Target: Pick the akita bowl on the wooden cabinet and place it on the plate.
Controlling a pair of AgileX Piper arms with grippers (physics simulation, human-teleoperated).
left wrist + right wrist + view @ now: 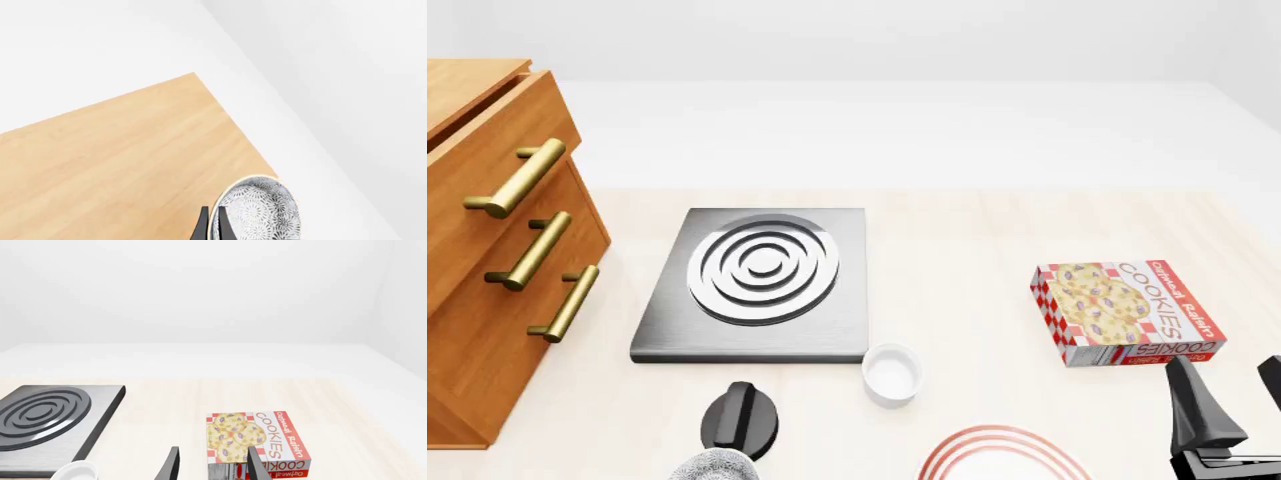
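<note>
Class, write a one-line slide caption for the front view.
Stove plate, white cup, cookie box and wooden cabinet on a pale table.

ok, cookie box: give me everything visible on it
The cookie box is a flat cardboard-looking carton lying face up on the pale table, right of the stove plate. Its top shows cookies with purple bits; a white panel reads COOKIES, with red-and-white checks along the edges. It looks closed and undented. Nothing touches it: the right gripper sits short of it, fingers apart, and the white cup stands clear of it.
</note>
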